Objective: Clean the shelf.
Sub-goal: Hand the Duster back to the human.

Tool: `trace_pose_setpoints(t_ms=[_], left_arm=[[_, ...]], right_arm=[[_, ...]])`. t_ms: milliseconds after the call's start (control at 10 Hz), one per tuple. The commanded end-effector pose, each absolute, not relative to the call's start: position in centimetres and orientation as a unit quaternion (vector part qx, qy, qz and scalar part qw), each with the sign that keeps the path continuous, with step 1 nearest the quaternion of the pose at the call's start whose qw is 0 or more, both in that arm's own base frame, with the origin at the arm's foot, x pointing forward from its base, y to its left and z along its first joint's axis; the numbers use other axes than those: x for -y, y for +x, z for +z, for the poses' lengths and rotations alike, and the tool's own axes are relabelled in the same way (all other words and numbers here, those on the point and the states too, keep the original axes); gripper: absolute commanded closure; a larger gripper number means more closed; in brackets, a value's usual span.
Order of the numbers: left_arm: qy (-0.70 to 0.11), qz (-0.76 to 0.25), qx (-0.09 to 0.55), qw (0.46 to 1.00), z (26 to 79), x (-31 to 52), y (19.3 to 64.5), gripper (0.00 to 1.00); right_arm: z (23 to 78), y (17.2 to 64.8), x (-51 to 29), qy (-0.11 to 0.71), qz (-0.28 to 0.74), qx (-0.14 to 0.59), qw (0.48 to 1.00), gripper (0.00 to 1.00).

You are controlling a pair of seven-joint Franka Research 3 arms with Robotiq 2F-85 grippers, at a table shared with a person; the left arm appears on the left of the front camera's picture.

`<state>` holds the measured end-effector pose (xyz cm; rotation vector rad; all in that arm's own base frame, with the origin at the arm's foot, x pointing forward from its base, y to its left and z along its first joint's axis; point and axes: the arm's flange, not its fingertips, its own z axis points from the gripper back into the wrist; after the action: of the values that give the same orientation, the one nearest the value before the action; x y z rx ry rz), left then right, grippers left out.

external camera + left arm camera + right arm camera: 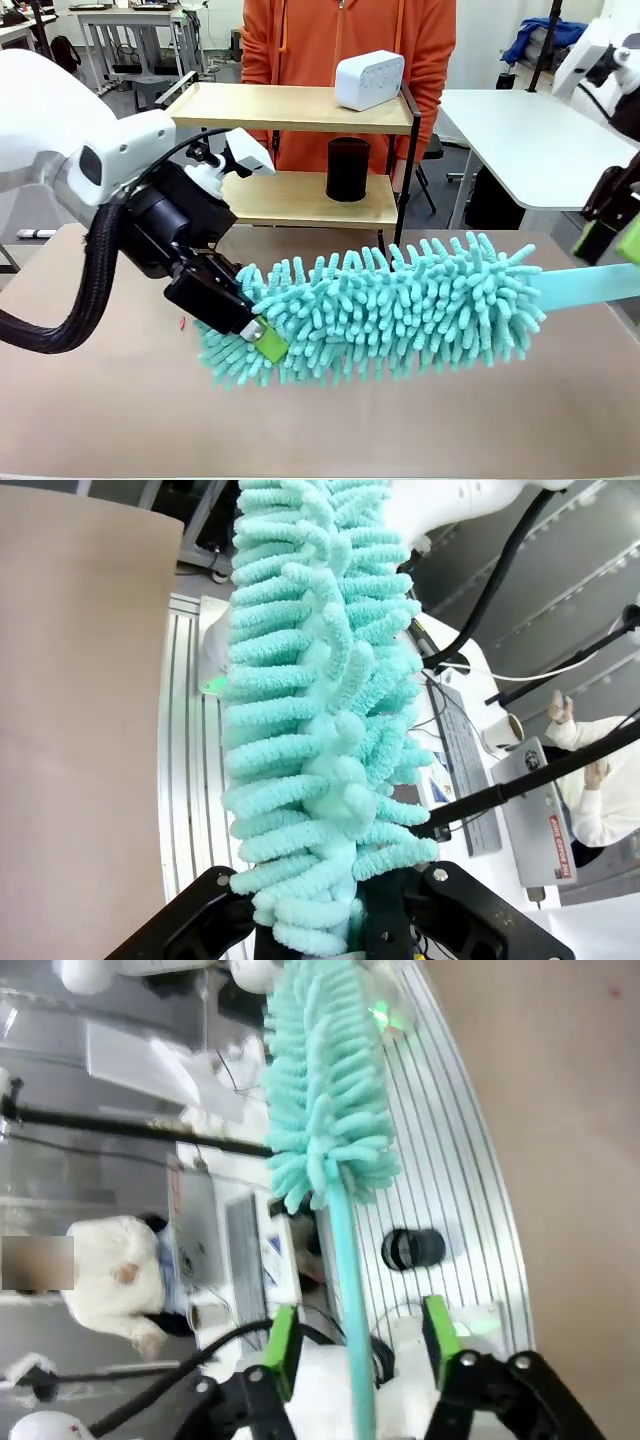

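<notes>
The shelf (pixel 290 108) stands at the table's far edge, two light wooden boards in a black frame. A fluffy turquoise duster (pixel 400 305) hangs level above the brown table, and its flat handle (pixel 585 285) points right. My left gripper (pixel 262 335) is shut on the duster's left tip; in the left wrist view the duster (pixel 320 710) rises from between that gripper's (pixel 340 920) black fingers. My right gripper (pixel 610 240) is at the right edge by the handle. In the right wrist view its (pixel 360 1345) green pads stand apart on either side of the handle (pixel 350 1300), not touching it.
A white box (pixel 369 79) sits on the shelf's top board and a black cup (pixel 348 169) on the lower one. A person in an orange top (pixel 345 40) stands behind the shelf. A white table (pixel 540 130) lies at the back right. The brown table (pixel 400 430) has bare room in front.
</notes>
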<state>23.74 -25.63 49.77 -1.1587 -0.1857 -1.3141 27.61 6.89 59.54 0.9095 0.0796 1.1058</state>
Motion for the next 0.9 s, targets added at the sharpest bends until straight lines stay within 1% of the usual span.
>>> trace_pose_setpoints(t_ms=[0,100,200,300,400,600,700,800], left_arm=[[-0.519,-0.585,0.087,0.616,50.1,23.3,22.9,1.00],[-0.523,-0.586,0.091,0.612,50.5,21.7,22.4,1.00],[-0.525,-0.583,0.092,0.613,50.6,20.0,21.9,1.00],[-0.534,-0.576,0.094,0.612,50.6,17.9,21.5,1.00],[-0.553,-0.565,0.094,0.606,50.7,15.9,21.2,1.00],[-0.582,-0.521,0.126,0.612,50.8,11.5,21.4,1.00],[-0.601,-0.487,0.154,0.614,51.1,9.2,21.9,1.00],[-0.627,-0.452,0.193,0.604,52.0,6.2,22.3,1.00]], right_arm=[[57.9,30.3,-3.9,0.553,0.336,0.016,0.762,0.00],[55.7,33.1,-0.9,0.622,0.225,0.057,0.748,0.00],[52.8,34.9,1.9,0.669,0.129,0.069,0.729,0.00],[49.6,35.4,4.1,0.689,0.049,0.076,0.719,0.00],[46.7,34.9,5.8,0.704,-0.008,0.079,0.706,0.00],[41.1,34.1,6.3,0.679,-0.118,0.076,0.721,0.00],[44.1,35.1,8.3,0.646,0.074,0.017,0.760,0.00],[44.1,35.1,8.3,0.646,0.074,0.017,0.760,0.00]])
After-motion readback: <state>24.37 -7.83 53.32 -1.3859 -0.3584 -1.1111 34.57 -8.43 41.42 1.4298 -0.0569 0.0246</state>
